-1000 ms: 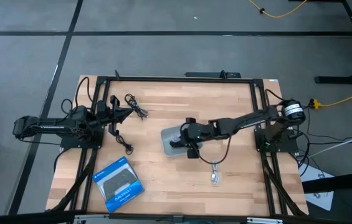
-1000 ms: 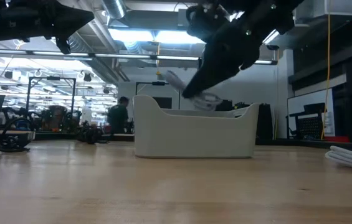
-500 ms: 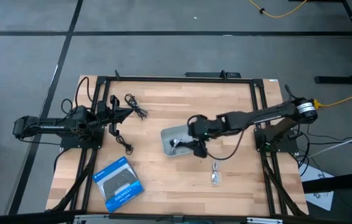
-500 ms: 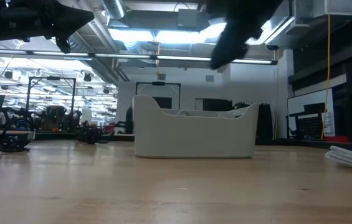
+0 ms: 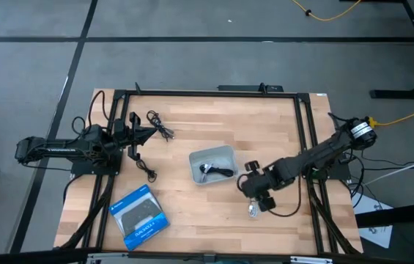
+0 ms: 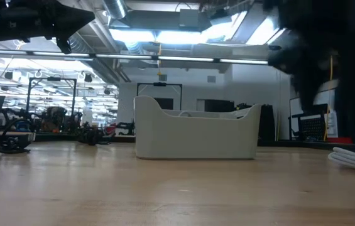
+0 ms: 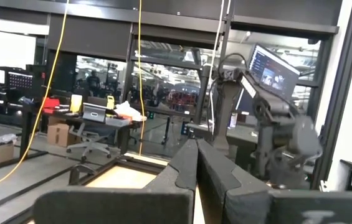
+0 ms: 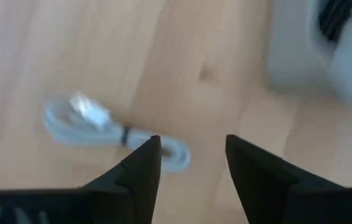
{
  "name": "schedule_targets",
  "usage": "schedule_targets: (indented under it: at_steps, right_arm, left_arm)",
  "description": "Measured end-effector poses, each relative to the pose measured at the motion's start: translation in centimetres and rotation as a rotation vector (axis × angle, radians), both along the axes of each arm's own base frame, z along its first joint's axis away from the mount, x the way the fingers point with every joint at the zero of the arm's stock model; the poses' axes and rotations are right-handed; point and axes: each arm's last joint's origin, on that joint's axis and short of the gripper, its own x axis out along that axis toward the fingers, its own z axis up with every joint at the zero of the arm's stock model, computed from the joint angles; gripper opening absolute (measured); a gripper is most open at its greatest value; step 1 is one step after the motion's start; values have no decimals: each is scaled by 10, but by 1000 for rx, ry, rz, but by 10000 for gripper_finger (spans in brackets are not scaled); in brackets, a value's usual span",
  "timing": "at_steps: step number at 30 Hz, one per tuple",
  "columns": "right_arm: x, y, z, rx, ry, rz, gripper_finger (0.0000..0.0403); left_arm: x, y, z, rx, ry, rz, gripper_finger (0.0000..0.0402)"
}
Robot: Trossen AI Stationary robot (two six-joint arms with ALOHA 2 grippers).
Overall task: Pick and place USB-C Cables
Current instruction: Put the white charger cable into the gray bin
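Observation:
A grey bin (image 5: 212, 156) stands mid-table and holds a pale silver-white cable bundle (image 5: 206, 170) with something dark beside it. A second pale bundle (image 5: 253, 211) lies on the wood nearer the table's near edge; the right wrist view shows it too (image 8: 95, 127). My right gripper (image 5: 259, 199) hovers open just above that bundle (image 8: 191, 155), touching nothing. Two black coiled cables (image 5: 160, 125) (image 5: 143, 164) lie near the left side. My left gripper (image 5: 150, 133) waits there, shut (image 7: 197, 163).
A blue-and-black flat box (image 5: 139, 217) lies near the table's near-left corner. In the low view the bin (image 6: 196, 134) stands centre, with the pale bundle (image 6: 353, 158) at the right edge and a black cable (image 6: 10, 145) far left. Bare wood lies between them.
My right gripper held a pale bundle over the bin and let it go; that bundle now lies in the bin. The gripper then swung toward the table's near and right edges, and now hangs over the second pale bundle.

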Motion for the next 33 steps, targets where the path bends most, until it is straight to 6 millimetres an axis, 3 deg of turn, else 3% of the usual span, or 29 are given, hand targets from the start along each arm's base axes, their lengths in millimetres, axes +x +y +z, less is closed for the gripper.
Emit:
schedule_targets:
  at_steps: [4,7,14,25,33]
  right_arm:
    - [-19,4,-24,-14,83,143,171]
    - [-25,8,-35,-42,53,248,164]
    - [-14,21,-26,-90,-118,354,162]
    - [-20,31,-26,-40,-100,486,162]
    - [-16,34,-46,-72,-43,530,162]
  left_arm:
    - [0,0,0,1,0,1,0]
    - [0,0,0,2,0,1,0]
    - [0,0,0,2,1,1,0]
    - [0,0,0,5,1,2,0]
    - [0,0,0,4,2,2,0]
